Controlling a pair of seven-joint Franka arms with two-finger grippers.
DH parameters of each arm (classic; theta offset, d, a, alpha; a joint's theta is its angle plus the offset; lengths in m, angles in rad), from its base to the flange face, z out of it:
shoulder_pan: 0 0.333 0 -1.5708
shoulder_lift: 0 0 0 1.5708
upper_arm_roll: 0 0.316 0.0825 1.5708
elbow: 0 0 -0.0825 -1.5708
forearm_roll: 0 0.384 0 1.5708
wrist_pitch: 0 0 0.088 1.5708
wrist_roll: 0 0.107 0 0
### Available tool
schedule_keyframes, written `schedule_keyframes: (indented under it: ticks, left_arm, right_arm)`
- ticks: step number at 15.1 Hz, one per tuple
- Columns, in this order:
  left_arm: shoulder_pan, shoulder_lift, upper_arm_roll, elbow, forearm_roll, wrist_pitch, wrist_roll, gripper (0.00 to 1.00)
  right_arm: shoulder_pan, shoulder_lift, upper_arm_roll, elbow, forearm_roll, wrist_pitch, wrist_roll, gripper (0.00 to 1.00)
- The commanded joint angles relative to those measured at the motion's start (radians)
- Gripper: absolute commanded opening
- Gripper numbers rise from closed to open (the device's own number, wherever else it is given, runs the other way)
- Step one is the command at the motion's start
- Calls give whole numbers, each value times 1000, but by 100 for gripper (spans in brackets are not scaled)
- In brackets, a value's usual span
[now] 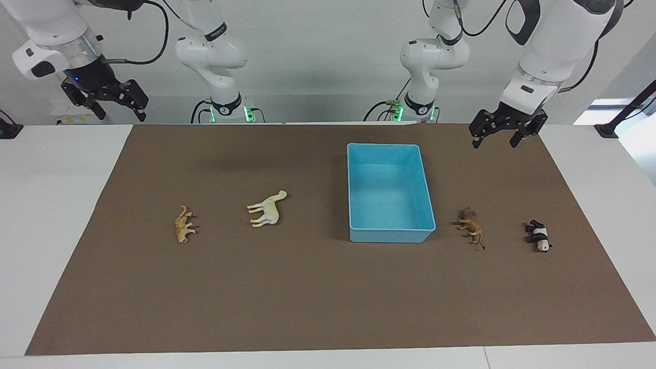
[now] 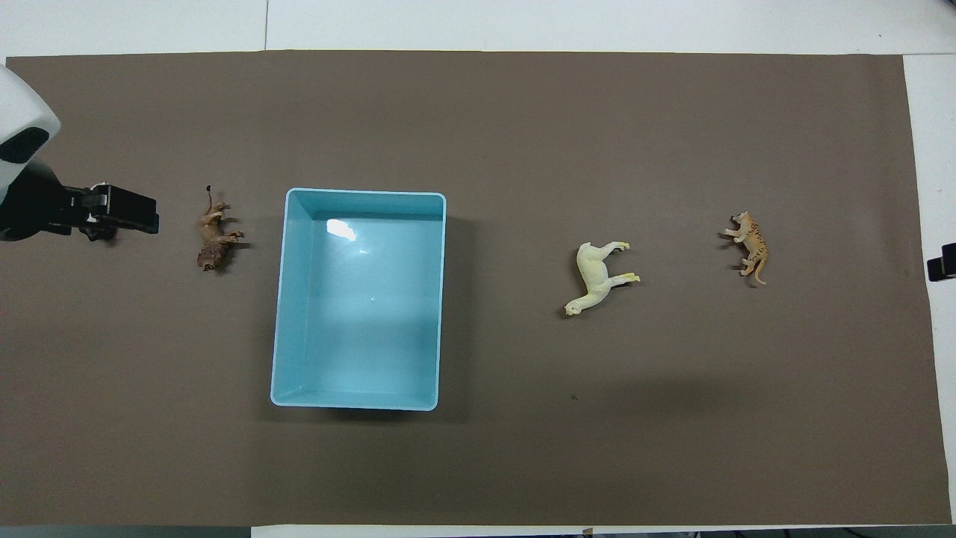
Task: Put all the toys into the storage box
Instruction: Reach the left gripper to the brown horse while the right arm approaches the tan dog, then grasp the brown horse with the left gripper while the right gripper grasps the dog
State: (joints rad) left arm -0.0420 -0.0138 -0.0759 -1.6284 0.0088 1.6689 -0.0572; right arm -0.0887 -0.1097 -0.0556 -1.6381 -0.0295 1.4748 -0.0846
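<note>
The light blue storage box (image 1: 390, 236) (image 2: 366, 193) stands empty on the brown mat. Toward the left arm's end lie the brown lion (image 1: 471, 226) (image 2: 214, 240) and, past it, the black-and-white panda (image 1: 538, 236). Toward the right arm's end lie the cream llama (image 1: 266, 209) (image 2: 597, 276) and the orange tiger (image 1: 183, 231) (image 2: 750, 243). My left gripper (image 1: 494, 137) (image 2: 139, 222) hangs open and empty high over the mat; in the overhead view it hides the panda. My right gripper (image 1: 119, 108) (image 2: 942, 266) hangs open and empty high over the mat's edge at its own end.
The brown mat (image 1: 307, 297) covers most of the white table (image 1: 46, 205). All four toys lie on their sides, in a rough row level with the end of the box farther from the robots.
</note>
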Motion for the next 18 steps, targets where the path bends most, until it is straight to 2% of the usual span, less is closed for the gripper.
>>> schedule_keyframes:
  ticks: [1, 3, 6, 9, 11, 14, 18]
  left_arm:
    - [22, -40, 4, -172, 3, 182, 16, 100]
    - [34, -23, 5, -270, 3, 305, 16, 100]
    - [68, 55, 5, -349, 2, 487, 2, 100]
    - [103, 156, 5, -372, 2, 625, -120, 100]
    - [123, 183, 4, -410, 2, 716, -162, 100]
    - [119, 245, 4, -445, 2, 814, -205, 100]
    - [100, 296, 2, -442, 2, 854, -256, 100]
  right_arm:
    - [-2, -18, 11, -97, -13, 105, -40, 100]
    - [6, -5, 14, -167, -12, 188, -61, 100]
    - [15, 50, 14, -264, -12, 353, -157, 100]
    - [15, 166, 14, -278, -9, 473, -220, 100]
    - [15, 232, 14, -290, -7, 566, -260, 100]
    - [38, 291, 14, -309, -7, 685, -261, 100]
    - [44, 372, 16, -309, 0, 751, -267, 100]
